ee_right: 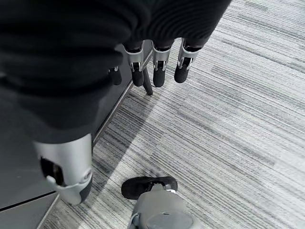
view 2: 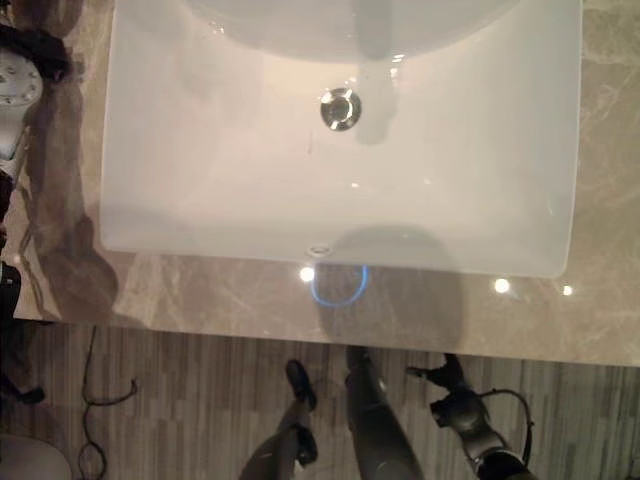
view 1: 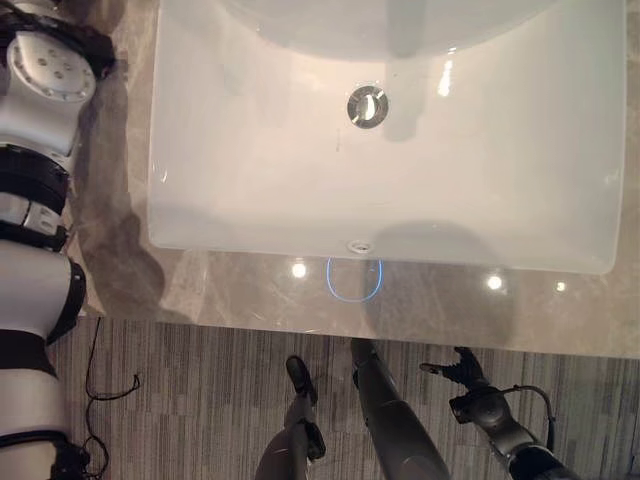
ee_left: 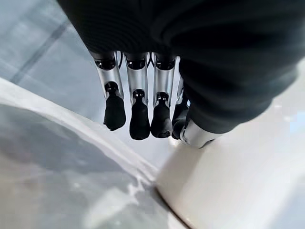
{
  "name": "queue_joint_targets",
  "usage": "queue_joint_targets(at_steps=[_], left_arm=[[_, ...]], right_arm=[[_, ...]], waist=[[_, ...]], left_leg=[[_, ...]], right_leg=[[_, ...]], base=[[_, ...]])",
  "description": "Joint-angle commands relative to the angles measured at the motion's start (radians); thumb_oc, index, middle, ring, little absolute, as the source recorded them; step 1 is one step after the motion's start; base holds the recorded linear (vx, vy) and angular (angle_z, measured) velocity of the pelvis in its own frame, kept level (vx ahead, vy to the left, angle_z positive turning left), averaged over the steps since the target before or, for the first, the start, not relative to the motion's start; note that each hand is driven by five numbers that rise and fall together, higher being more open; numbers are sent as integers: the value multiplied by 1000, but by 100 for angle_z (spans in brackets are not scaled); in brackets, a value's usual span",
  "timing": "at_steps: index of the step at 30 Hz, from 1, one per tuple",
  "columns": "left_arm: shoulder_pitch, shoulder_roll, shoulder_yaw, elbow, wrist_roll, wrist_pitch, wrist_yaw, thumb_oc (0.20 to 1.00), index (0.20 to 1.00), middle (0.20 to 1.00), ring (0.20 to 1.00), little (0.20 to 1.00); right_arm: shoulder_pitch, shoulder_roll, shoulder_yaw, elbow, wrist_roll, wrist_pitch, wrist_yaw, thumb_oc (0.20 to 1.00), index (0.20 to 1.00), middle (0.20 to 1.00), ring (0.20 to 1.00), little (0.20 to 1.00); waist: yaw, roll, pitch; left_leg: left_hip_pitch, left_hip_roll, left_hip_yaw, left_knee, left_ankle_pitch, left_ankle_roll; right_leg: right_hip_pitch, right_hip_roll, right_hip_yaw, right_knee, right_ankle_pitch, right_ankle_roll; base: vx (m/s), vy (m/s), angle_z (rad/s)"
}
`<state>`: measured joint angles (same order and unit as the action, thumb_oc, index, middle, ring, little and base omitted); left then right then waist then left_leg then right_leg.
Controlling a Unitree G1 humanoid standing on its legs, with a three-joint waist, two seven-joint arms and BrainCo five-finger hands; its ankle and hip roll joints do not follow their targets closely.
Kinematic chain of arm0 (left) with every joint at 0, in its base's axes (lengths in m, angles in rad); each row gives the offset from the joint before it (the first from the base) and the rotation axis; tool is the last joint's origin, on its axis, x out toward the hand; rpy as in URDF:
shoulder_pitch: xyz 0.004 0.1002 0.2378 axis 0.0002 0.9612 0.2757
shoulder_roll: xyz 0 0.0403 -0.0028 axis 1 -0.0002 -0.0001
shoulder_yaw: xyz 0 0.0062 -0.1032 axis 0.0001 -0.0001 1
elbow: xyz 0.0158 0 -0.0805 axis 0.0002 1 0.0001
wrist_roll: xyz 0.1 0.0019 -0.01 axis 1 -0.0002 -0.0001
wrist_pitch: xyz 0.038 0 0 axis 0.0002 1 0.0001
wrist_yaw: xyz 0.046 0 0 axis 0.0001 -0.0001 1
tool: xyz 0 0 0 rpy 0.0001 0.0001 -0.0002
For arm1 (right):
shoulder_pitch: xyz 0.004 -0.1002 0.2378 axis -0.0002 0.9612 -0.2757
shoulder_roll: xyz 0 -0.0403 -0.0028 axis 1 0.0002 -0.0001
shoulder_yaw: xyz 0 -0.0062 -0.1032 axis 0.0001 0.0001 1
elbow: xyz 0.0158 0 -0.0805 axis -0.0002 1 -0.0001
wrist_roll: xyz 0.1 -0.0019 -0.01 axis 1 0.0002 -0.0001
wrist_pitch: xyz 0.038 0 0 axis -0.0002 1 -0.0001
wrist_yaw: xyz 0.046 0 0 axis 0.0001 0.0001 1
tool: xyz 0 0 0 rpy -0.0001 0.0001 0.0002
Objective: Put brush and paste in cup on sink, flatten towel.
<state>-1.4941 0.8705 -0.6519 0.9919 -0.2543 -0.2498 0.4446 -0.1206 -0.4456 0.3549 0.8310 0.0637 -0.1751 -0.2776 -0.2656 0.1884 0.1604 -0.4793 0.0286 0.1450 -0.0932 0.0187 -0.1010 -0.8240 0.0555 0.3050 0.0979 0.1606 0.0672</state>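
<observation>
Sink (view 1: 250, 200), a white rectangular basin, sits on the grey marble counter (view 1: 240, 290) with its long side along the counter's front edge; the bowl holds nothing but its metal drain (view 1: 367, 106). Below the front edge lies grey striped carpet (ee_right: 228, 119). Left hand (ee_left: 138, 112) points about level with fingers curled nearly shut, holding nothing, over the counter beside a rounded white rim, likely the sink's. Right hand (ee_right: 157, 67) hangs low over the carpet beside a dark cabinet face (ee_right: 19, 181), fingers loosely straight and empty; it also shows below the counter's front edge in the head views.
</observation>
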Motion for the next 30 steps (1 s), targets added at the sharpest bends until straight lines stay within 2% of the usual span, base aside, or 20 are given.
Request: queue_joint_targets(at_steps=[1, 14, 18, 30], left_arm=[[-25, -77, -40, 33, 77, -19, 0, 200, 200, 200, 200, 200], [-77, -143, -55, 58, 67, -22, 1, 200, 200, 200, 200, 200], [-86, -147, -67, 63, 94, -13, 7, 200, 200, 200, 200, 200], [5, -152, 21, 48, 89, -10, 45, 200, 200, 200, 200, 200]], right_arm=[[41, -48, 19, -33, -4, -25, 2, 1000, 1000, 1000, 1000, 1000], [62, -32, 15, -10, 14, -27, -5, 1000, 1000, 1000, 1000, 1000], [62, -30, 16, -9, 15, -29, -7, 1000, 1000, 1000, 1000, 1000], [47, -36, 34, 2, -1, -20, -11, 1000, 1000, 1000, 1000, 1000]], waist=[[-57, 7, 7], [-93, -6, 24], [-92, -6, 24], [-78, -20, 16]], left_leg=[[193, -4, 18, 6, 45, -102], [211, 2, 55, 6, 24, -95], [217, 2, 59, 6, 24, -95], [252, 3, 65, 6, 3, -87]], right_leg=[[110, 3, -82, -185, 62, 86], [104, 12, -68, -185, 67, 90], [106, 14, -69, -185, 68, 91], [134, 4, -78, -185, 71, 96]], base=[[0, 0, 0], [9, -3, -4], [16, -7, -5], [-8, 6, -3]])
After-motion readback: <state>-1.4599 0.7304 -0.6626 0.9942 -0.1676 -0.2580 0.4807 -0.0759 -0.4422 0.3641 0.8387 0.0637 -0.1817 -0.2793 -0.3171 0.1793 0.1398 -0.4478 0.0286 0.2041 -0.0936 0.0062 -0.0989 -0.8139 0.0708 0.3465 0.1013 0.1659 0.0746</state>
